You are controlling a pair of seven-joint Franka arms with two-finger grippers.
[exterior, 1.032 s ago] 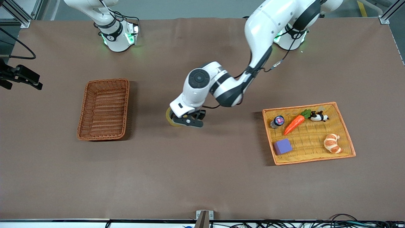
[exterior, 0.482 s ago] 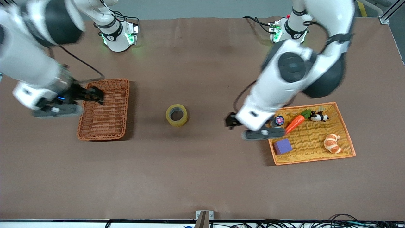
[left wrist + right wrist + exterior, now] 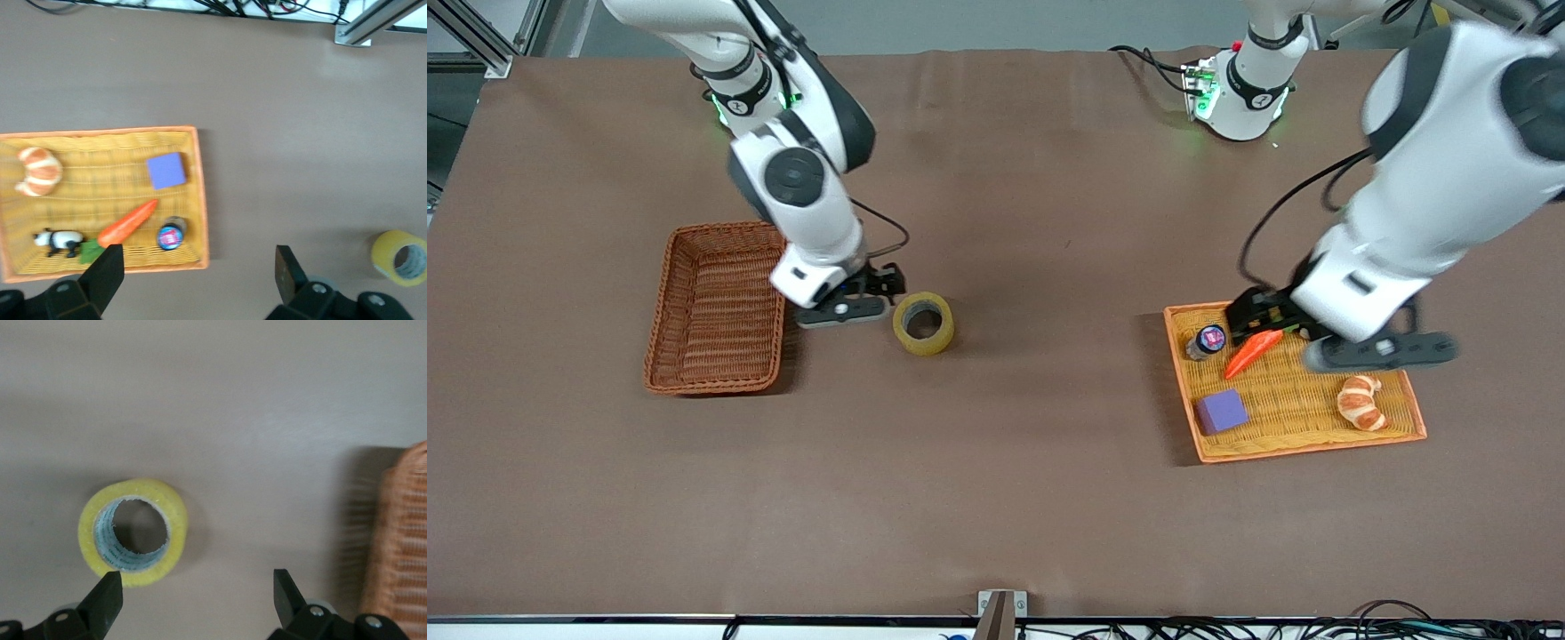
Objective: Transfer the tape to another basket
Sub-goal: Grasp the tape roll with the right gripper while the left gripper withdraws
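Observation:
The tape (image 3: 924, 324), a yellowish ring with a grey core, lies flat on the bare table between the two baskets. It also shows in the right wrist view (image 3: 133, 540) and in the left wrist view (image 3: 400, 257). The reddish-brown wicker basket (image 3: 729, 227) stands toward the right arm's end and holds nothing; its wall shows in the right wrist view (image 3: 403, 553). My right gripper (image 3: 867, 289) is open, still well above the table between this basket and the tape. My left gripper (image 3: 1258, 313) is open and empty over the edge of the orange-yellow tray (image 3: 1307, 449).
The orange-yellow tray (image 3: 200, 200) holds a carrot (image 3: 1252, 348), a croissant (image 3: 1360, 402), a purple block (image 3: 1221, 411), a small bottle (image 3: 1208, 340) and a panda figure (image 3: 59, 240). Brown table surface spreads all round the tape.
The left gripper let go of the tape on the table and swung back over the tray. The right arm came across the wicker basket and down toward the tape.

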